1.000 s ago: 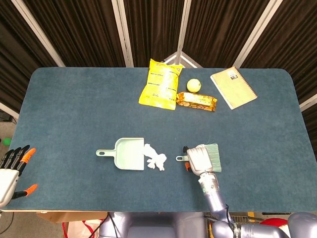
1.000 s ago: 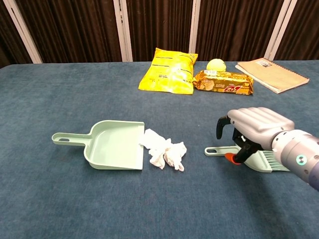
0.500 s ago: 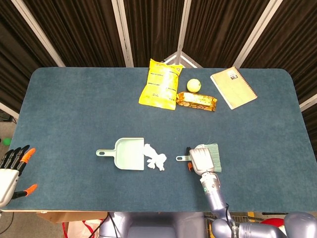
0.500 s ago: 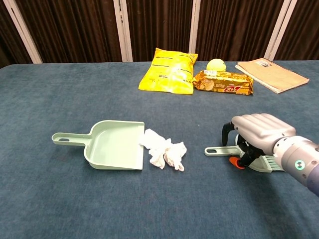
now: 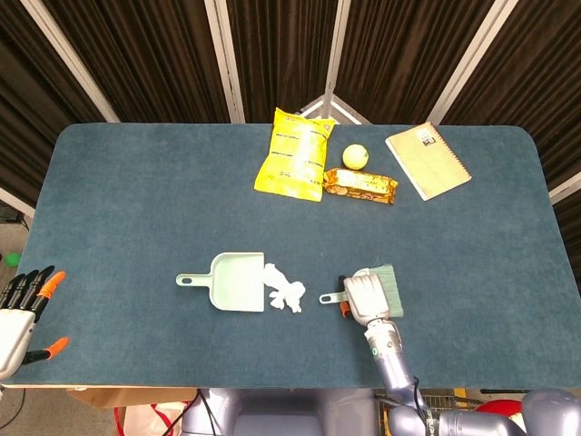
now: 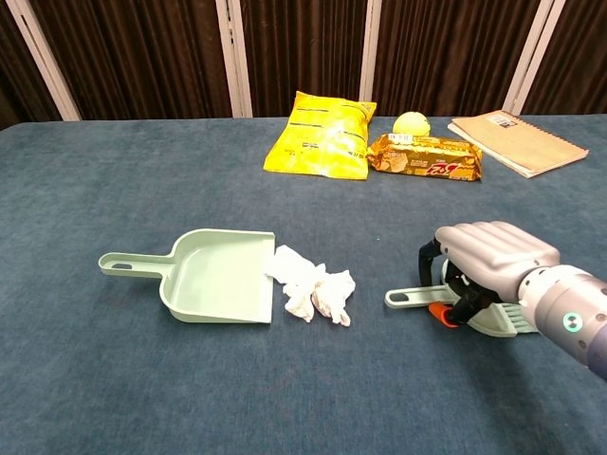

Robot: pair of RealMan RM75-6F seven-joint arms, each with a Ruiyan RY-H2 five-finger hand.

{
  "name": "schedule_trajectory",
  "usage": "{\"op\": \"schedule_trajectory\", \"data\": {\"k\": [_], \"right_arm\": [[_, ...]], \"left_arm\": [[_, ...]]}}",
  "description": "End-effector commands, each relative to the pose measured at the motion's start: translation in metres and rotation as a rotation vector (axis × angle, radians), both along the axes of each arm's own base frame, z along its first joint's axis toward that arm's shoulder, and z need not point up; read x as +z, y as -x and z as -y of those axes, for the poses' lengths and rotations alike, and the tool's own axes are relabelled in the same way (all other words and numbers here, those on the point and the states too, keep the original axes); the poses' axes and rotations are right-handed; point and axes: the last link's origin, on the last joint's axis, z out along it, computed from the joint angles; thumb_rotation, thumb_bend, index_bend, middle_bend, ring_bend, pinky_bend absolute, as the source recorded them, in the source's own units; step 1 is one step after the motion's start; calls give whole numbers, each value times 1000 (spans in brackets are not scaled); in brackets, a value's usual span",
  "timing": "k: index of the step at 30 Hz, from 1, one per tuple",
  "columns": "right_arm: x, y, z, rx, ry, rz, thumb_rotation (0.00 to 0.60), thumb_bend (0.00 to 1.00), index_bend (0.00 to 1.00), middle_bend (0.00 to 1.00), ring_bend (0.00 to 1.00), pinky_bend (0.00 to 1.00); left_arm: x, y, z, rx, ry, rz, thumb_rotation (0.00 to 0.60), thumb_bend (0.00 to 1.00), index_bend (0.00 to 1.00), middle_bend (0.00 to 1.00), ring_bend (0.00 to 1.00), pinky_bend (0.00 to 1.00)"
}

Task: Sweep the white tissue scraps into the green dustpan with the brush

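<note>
Faintly printed yellow bag (image 5: 292, 153), text unreadable

Open cloth is seen between brush (image 6: 474, 313) and scraps (image 6: 313, 289); the dustpan (image 6: 213, 280) blocks beyond, at nine o'clock.

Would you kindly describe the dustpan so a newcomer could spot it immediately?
On the blue table, look at the near half, left of centre. The dustpan lies flat there, its handle pointing left and its open mouth facing the white tissue scraps beside it. It is the only pale green scoop.
</note>
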Motion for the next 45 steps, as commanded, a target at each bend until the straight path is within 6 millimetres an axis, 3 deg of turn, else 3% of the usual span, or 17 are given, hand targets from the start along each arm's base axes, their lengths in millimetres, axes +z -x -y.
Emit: {"op": "schedule_trajectory", "data": {"k": [1,13,16,19,26,31,34,39,45], "right_arm": [[5,-6,1,16,7,11,600,418,738,899,922,876],[33,-27,5,36,51,59,600,426,738,900,922,876],[39,-28,5,34,57,61,600,426,738,899,923,876],[44,-29,6,28,61,65,600,426,738,900,923,876],[48,-30,2,30,55,68,600,426,738,900,922,876],[48,-31,2,30,51,71,600,426,738,900,923,876],[50,-32,2,31,53,72,600,427,738,900,923,876],[53,-31,3,29,58,72,600,428,738,900,923,876],[56,-29,3,25,56,73,600,428,738,900,923,876]], "left_arm": [[0,0,0,8,4,3,600,0,0,0,0,22],[-9,-34,-23,-32,35,-64,600,0,0,0,0,65],[-14,-46,-36,-42,44,-68,600,0,0,0,6,118],[-25,-64,-62,-68,49,-111,600,0,13,21,47,167],[-55,-102,-95,-130,63,-138,600,21,111,327,334,398],[-86,-126,-107,-149,124,-141,600,88,298,775,794,781],[-102,-134,-109,-134,155,-148,600,163,446,944,950,934],[-127,-143,-111,-100,194,-166,600,254,523,1000,1000,1000],[-145,-149,-117,-33,204,-170,600,296,470,1000,1000,1000]]}}
